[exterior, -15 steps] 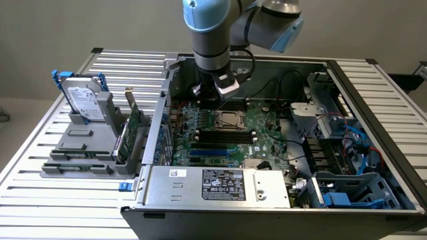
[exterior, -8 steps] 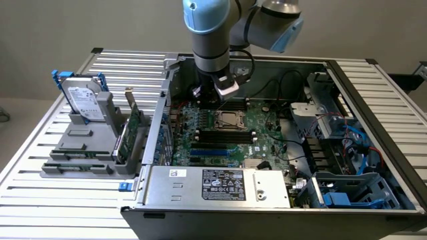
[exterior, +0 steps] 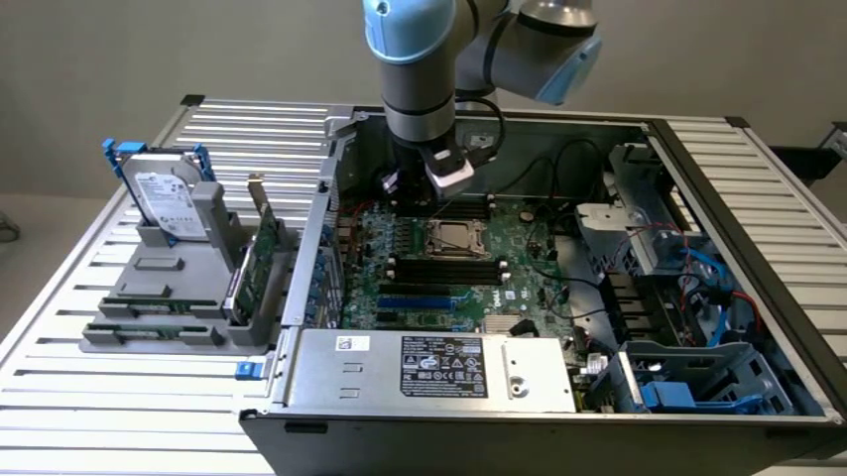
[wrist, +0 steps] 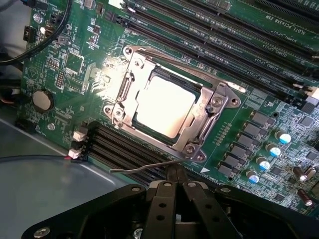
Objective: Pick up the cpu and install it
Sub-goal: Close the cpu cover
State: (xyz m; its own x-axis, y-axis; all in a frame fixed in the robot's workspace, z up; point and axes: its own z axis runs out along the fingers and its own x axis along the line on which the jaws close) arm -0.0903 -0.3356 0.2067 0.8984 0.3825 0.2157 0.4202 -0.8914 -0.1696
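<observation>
The cpu lies flat in the motherboard socket, its silvery-white top bright under the light. The metal socket frame surrounds it. In the exterior view the cpu sits mid-board inside the open computer case. My gripper is shut, its dark fingers pressed together just off one side of the socket. A thin metal lever wire runs along that side and ends at my fingertips; they do not pinch it. Seen from outside, the gripper hangs low over the board, just behind the socket.
Black memory slots flank the socket on both sides. A coin battery and black cables lie nearby. A labelled hard drive stands in a grey rack at the exterior view's left. The power supply fills the case's front left part.
</observation>
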